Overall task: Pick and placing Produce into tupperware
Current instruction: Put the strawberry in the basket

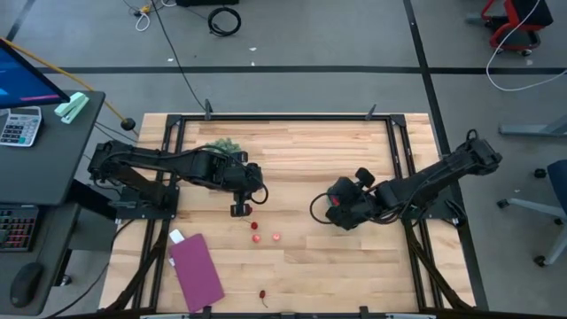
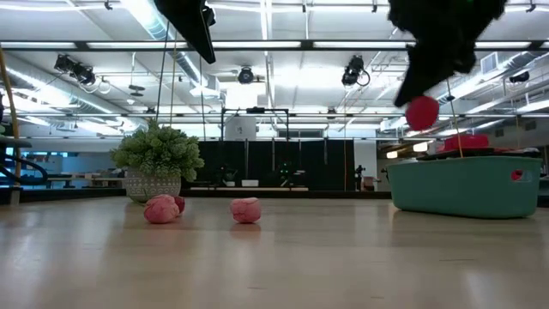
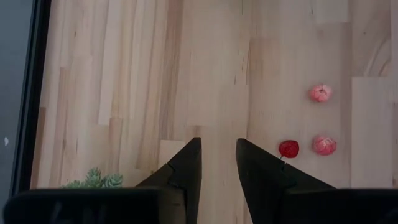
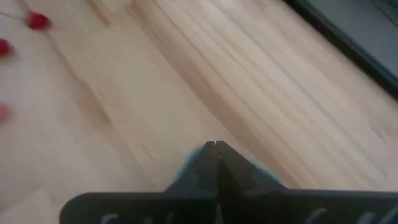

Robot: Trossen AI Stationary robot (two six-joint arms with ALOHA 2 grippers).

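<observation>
My right gripper (image 2: 426,86) is shut and hangs over the table's right half, with a red ball of produce (image 2: 421,112) right below its fingertips. The teal tupperware (image 2: 467,184) stands on the table below and to the right of it; red pieces (image 2: 467,142) show above its rim. In the right wrist view, teal (image 4: 189,168) shows under the shut fingers. Two pink pieces (image 1: 256,237) (image 1: 276,237) and a red one (image 1: 251,225) lie mid-table. My left gripper (image 3: 217,155) hovers open above bare wood beside them, holding nothing. My right gripper has the red ball at its fingertips, and the ball (image 2: 421,112) hangs below them, clear of the table and above the height of the tupperware's rim. The fingers slant downward. The gripper's own body hides the place of contact, so the part held cannot be told.
A bushy green clump (image 1: 226,146) stands at the table's far side behind my left arm. A flat purple rectangle (image 1: 197,266) lies near the front left, and a small red piece with a stem (image 1: 264,294) at the front edge. Bare wood lies between the two arms.
</observation>
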